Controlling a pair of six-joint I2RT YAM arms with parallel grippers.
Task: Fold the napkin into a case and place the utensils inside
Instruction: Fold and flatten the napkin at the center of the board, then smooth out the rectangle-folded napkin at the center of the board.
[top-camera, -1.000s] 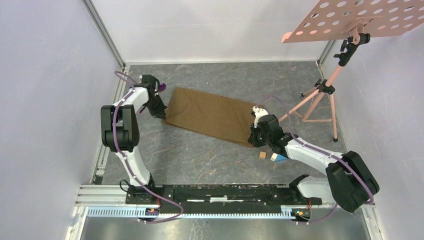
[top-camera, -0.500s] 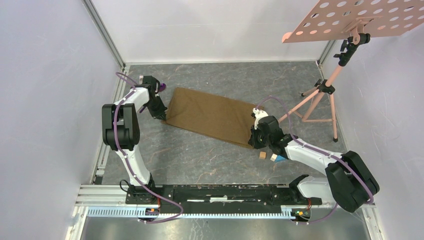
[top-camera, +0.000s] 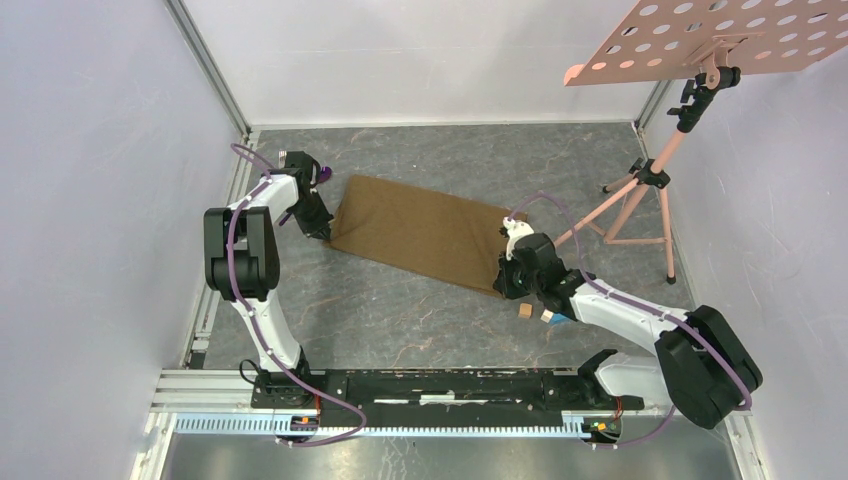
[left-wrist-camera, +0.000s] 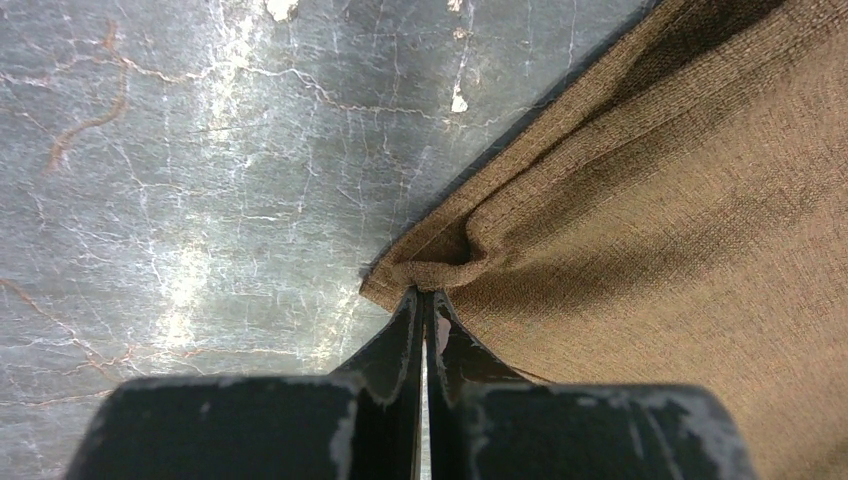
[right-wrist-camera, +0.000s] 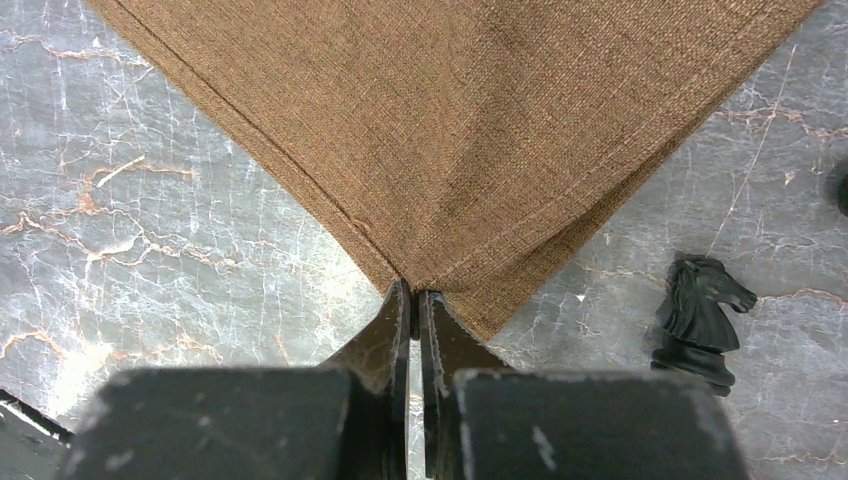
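The brown napkin lies flat as a long folded rectangle, slanting across the middle of the table. My left gripper is at its near left corner. In the left wrist view the left gripper is shut on that corner, and the napkin is puckered just above the tips. My right gripper is at the near right corner. In the right wrist view the right gripper pinches the pointed corner of the napkin. The utensils are partly hidden by the left gripper.
A small wooden block and a blue block lie just near of the right gripper. A black chess knight stands right of the pinched corner. A pink tripod stand with a perforated board occupies the far right. Walls close in on both sides.
The right wrist has eased slightly left and nearer with its corner of the napkin. The left arm shifted barely. Both grips stay as they were.
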